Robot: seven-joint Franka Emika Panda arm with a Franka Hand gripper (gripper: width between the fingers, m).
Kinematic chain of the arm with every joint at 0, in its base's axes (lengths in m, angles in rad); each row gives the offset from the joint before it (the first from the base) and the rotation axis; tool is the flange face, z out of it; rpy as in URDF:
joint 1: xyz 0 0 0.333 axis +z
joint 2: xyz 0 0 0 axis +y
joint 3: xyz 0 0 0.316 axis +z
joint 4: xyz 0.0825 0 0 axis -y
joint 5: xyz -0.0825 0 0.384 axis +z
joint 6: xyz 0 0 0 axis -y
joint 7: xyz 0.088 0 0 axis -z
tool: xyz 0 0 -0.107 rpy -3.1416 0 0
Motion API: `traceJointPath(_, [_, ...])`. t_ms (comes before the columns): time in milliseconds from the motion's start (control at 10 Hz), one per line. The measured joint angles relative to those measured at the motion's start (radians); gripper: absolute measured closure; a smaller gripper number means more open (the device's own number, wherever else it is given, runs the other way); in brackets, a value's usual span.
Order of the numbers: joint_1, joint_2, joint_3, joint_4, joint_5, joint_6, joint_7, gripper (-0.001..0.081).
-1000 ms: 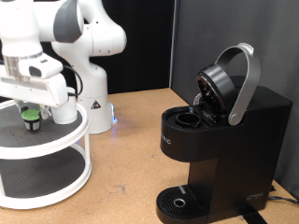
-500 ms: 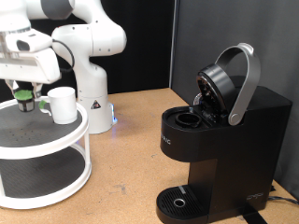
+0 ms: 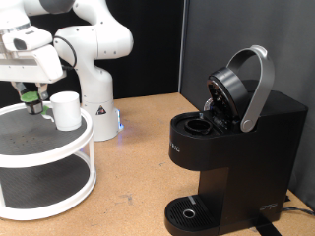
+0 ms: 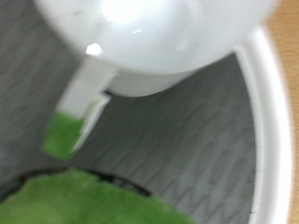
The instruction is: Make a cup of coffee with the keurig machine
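My gripper [image 3: 33, 102] hangs over the top tier of a white two-tier stand [image 3: 69, 141] at the exterior view's left. It is shut on a small dark pod with a green top [image 3: 32, 95] and holds it just above the tier. The white cup [image 3: 65, 110] stands upright on the same tier, right beside the pod. In the wrist view the cup [image 4: 154, 37] fills one side and the pod's green top [image 4: 75, 201] is blurred and close. The black keurig machine [image 3: 246, 157] stands at the exterior view's right with its lid [image 3: 236, 87] raised and its pod chamber [image 3: 197, 126] open.
The arm's white base [image 3: 96, 103] stands behind the stand. The stand's lower tier [image 3: 39, 182] is dark grey. The machine's round drip tray [image 3: 189, 211] is at the exterior view's bottom. Wooden tabletop [image 3: 133, 167] lies between stand and machine.
The gripper has risen from the stand's top tier with the pod in it and drifted slightly left. The cup, earlier half hidden behind the hand, now shows fully.
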Motion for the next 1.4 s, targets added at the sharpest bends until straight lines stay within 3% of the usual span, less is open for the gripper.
traceJointPath(400, [0.006,0.000,0.004,0.030,0.197,-0.008,0.131,0.0339])
traceJointPath(700, [0.011,0.000,0.005,0.028,0.229,0.001,0.173,0.0339])
traceJointPath(1100, [0.018,-0.002,0.033,-0.004,0.441,0.111,0.383,0.0339])
traceJointPath(1400, [0.047,-0.018,0.081,-0.024,0.600,0.231,0.518,0.0339])
